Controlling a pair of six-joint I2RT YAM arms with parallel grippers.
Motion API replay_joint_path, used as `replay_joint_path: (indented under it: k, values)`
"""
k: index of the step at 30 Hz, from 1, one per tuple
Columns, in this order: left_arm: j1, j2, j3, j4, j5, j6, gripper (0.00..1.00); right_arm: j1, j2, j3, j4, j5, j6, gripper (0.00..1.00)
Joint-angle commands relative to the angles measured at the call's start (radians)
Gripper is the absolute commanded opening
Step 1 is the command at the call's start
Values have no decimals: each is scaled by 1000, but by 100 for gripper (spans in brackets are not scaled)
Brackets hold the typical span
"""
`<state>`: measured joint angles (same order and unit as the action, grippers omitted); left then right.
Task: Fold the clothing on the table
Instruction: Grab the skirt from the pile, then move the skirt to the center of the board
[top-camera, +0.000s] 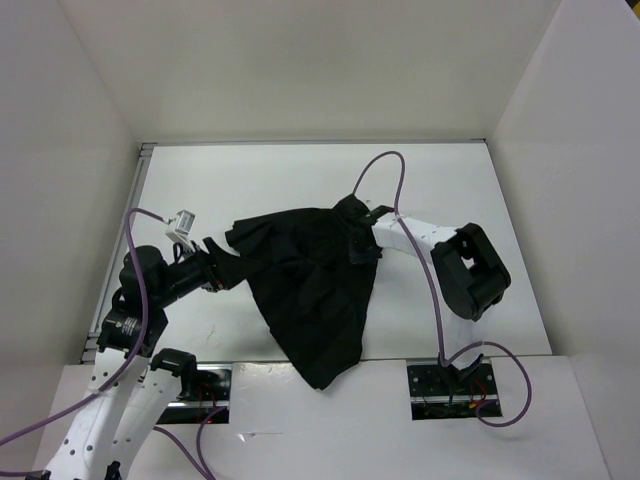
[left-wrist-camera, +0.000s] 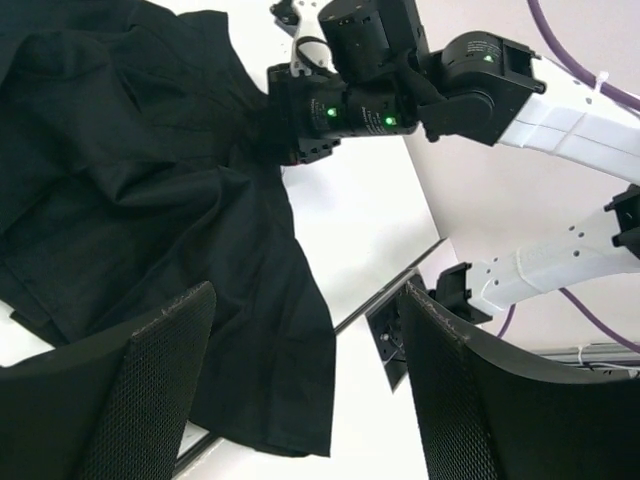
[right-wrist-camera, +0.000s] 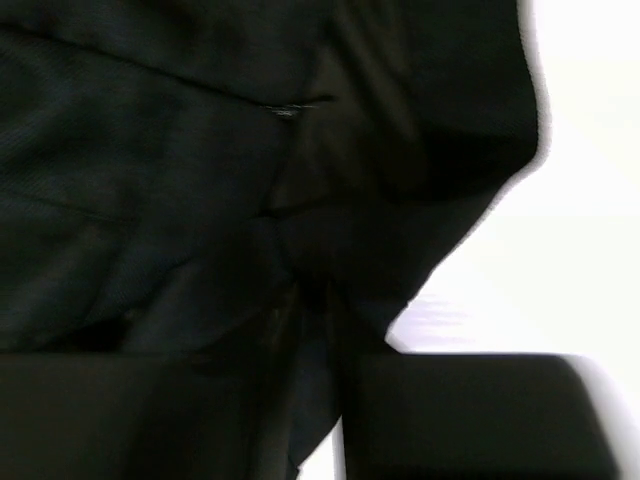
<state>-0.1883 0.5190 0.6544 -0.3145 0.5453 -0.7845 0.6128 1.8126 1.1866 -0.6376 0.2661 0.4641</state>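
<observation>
Top external: black clothing (top-camera: 310, 300) lies mid-table (top-camera: 250, 180) as a soft, matte, roughly triangular spread. It is creased and pleated toward the far left, and its narrow point reaches over the near edge. Left gripper (top-camera: 222, 268) sits at the left edge of the fabric. Right gripper (top-camera: 355, 235) is at the far right corner.

Left wrist: jaws wide apart with nothing between them. The finger pads (left-wrist-camera: 160, 380) are black and mesh-textured. The cloth below shows rumpled folds and a straight hem.

Right wrist: view blurred. Jaws stand close together, and a gathered fold of the clothing is pinched between them, with creases radiating from the pinch.
</observation>
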Motion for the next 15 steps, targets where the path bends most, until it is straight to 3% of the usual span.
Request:
replay_joint_path:
  k: [1, 3, 7, 10, 12, 15]
  values:
    - [-5, -10, 7, 35, -5, -15, 81, -2, 16, 60, 102, -77, -51, 15]
    - [-5, -10, -2, 35, -5, -24, 77, -2, 16, 88, 102, -111, -65, 0]
    - [-5, -10, 30, -46, -112, -24, 65, -2, -117, 178, 12, -111, -74, 0]
    - [-5, 45, 62, -121, -275, -24, 63, -2, -216, 324, -46, -137, -93, 0]
    - [4, 111, 96, -174, -376, -24, 63, -2, -251, 438, -82, -177, -103, 0]
    - [4, 186, 154, -231, -476, -5, 71, -2, -263, 528, -91, -272, -104, 0]
